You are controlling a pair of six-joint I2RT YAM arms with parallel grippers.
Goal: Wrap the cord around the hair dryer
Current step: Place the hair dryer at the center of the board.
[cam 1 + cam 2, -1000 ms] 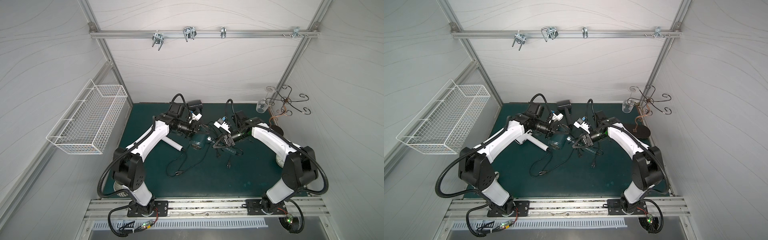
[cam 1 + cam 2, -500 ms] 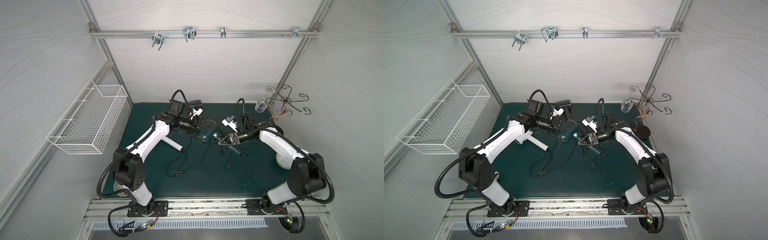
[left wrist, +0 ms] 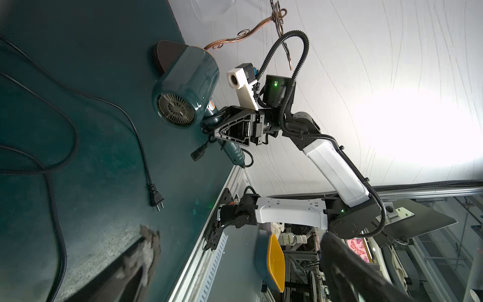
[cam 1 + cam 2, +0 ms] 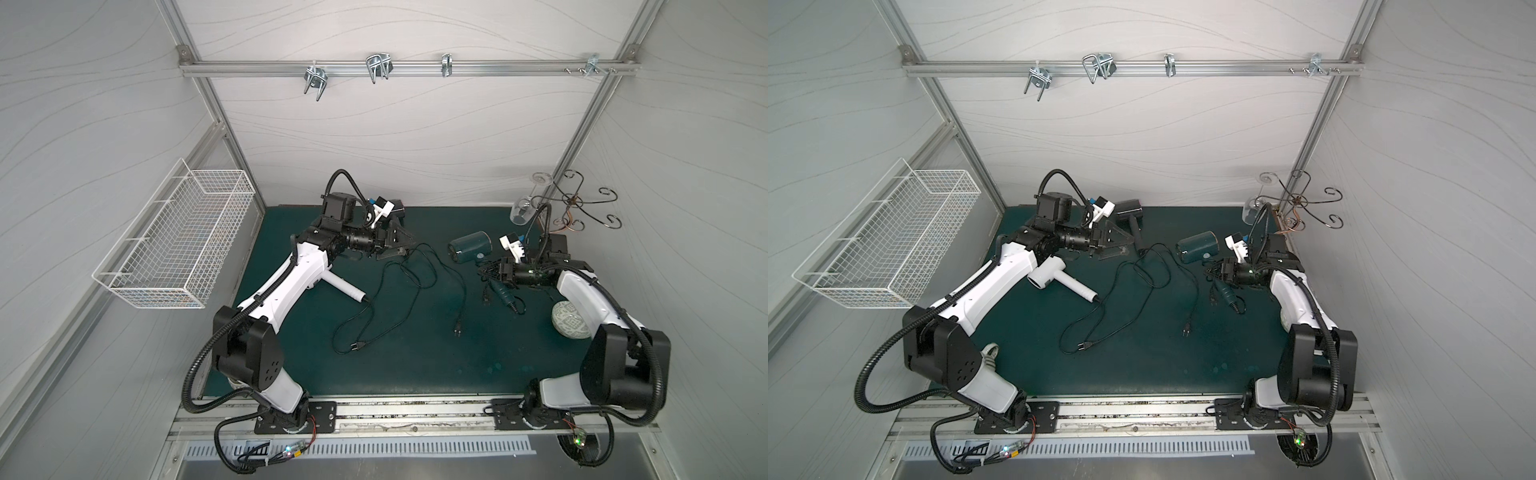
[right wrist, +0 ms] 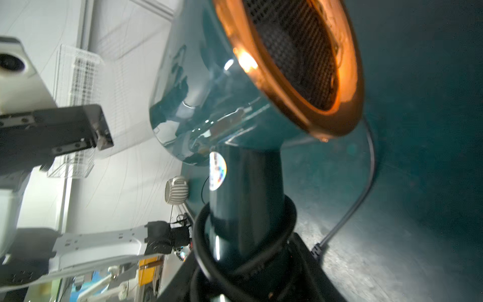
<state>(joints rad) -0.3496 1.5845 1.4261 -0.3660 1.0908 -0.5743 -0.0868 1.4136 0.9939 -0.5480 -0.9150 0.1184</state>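
Clearly the teal hair dryer [image 4: 469, 248] [image 4: 1196, 248] sat right of centre on the tabletop [image 4: 415, 374] in both top views, its handle clenched in the right tool [image 4: 494, 272]. From above, dark coils hid that tool's fingertips, and whether the barrel rested on the mat could not be told. The right wrist view showed the cord [image 5: 245, 235] looped around the handle just beside the tool, whose fingers were blurred and cut off by the frame edge. The plug [image 3: 197, 154] hung close to the handle's end. The left tool [image 4: 405, 246] stood spread wide and empty in the upper middle of the frame, well apart from the hair dryer. Its fingers [image 3: 146, 251] were smeared and cropped in the left wrist view. The left arm covered much of a white dryer [image 4: 345, 286], and a black dryer [image 4: 1131, 218] lay at the back edge just behind the left tool. Loose cords [image 4: 415, 270] crossed the mat between the two tools. A patterned bowl [image 4: 571, 324] was half hidden under the right arm. A wire stand [image 4: 577, 208] crowded the upper right corner, near the right wrist. Bare mat lay open across the lower middle.
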